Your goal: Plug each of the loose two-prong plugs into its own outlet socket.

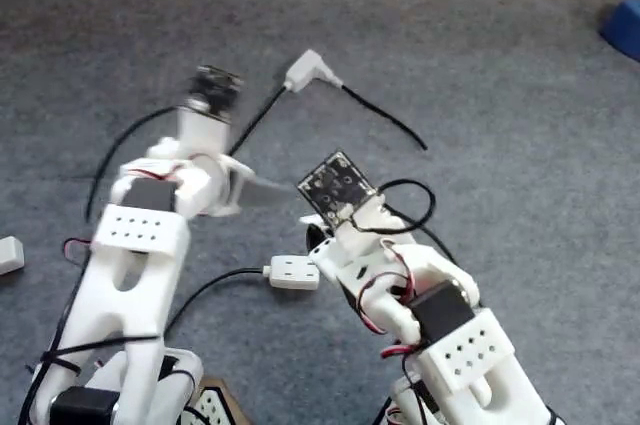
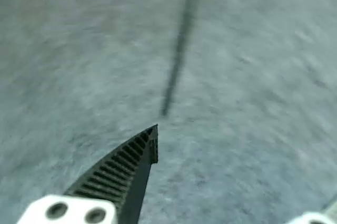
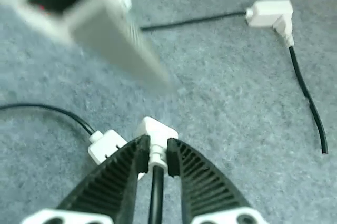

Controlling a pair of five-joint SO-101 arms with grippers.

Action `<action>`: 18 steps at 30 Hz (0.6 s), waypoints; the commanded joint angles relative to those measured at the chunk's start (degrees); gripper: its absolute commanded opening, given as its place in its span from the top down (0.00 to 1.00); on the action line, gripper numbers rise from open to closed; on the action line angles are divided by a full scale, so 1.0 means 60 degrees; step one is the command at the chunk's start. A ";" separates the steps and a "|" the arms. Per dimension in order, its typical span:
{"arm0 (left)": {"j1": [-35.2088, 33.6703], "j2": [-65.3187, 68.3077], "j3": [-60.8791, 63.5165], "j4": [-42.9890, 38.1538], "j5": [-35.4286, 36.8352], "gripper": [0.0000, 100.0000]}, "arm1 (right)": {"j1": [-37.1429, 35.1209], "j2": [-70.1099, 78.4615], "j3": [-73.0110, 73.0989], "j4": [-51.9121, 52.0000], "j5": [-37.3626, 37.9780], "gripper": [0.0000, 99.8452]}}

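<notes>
A white outlet socket [image 1: 291, 272] on a black cord lies on the grey carpet between the two arms. My right gripper [image 3: 156, 149] is shut on the neck of a white two-prong plug [image 3: 156, 129], whose head is up in the air near the socket [image 3: 107, 145]. A second white plug [image 1: 311, 71] with a black cable [image 1: 385, 118] sits farther back, plugged into a second outlet socket. My left gripper [image 1: 252, 186] hangs open above the carpet between the socket and that far plug. One of its ribbed fingers [image 2: 131, 168] points toward the black cable [image 2: 179, 50].
A small white object [image 1: 8, 253] lies at the left edge of the carpet, and a blue item [image 1: 623, 27] is at the far right corner. Black cords loop around both arms' bases. Open carpet stretches to the right.
</notes>
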 commanded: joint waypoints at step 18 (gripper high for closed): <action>-0.2996 0.0051 0.1341 -0.0821 0.1084 0.49 | -0.0403 1.2037 -1.5070 0.7919 0.6637 0.99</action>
